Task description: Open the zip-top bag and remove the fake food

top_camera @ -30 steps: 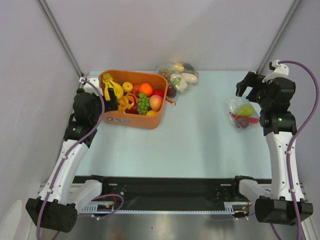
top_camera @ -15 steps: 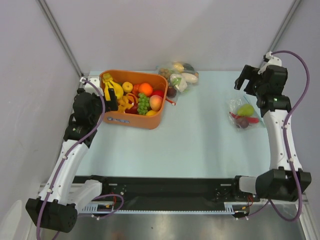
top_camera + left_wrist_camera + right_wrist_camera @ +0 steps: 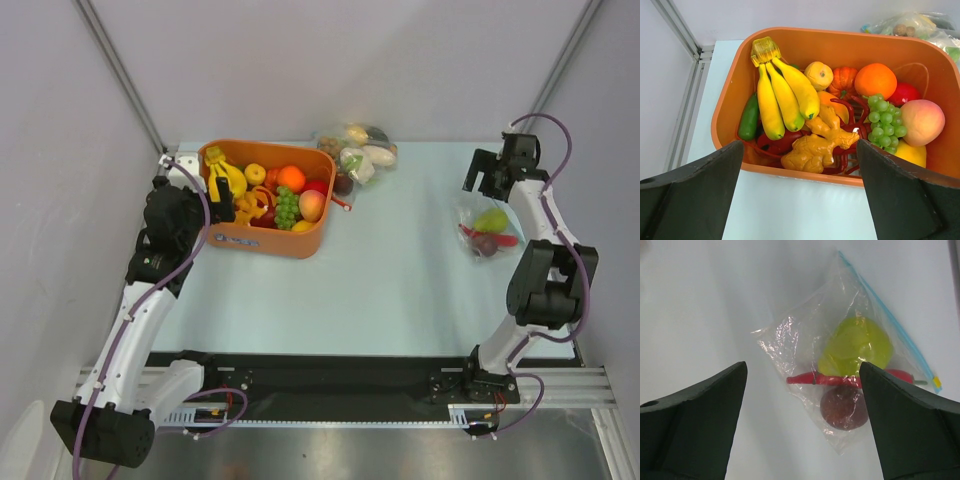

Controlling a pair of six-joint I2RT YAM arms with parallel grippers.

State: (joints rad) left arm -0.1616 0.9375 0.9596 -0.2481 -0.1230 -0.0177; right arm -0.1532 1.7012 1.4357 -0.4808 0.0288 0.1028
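Zip-top bag (image 3: 487, 228), on desk (image 3: 400, 270): just base-ward of right tool (image 3: 482, 183), released wide; zip strip (image 3: 900, 333) diagonal along right edge. Left tool (image 3: 222, 205), released, well apart.

Looks like a robotics lab cell. Boxed in by plain grey panels (image 3: 330, 60) on aluminium posts (image 3: 118, 72), with left arm (image 3: 135, 300) and right arm (image 3: 548, 283) bolted to a black rail (image 3: 340, 375).

Wide bare pale blue tabletop (image 3: 400, 290) mid-table, open from the near edge. Blocked far left by fruit-heaped rounded orange plastic tub (image 3: 262, 243), far centre by lumpy clear vegetable bag (image 3: 356, 150) just beside it. Tight at right: small clear crinkly zip-top bag (image 3: 487, 228) near grey side wall (image 3: 615, 130).
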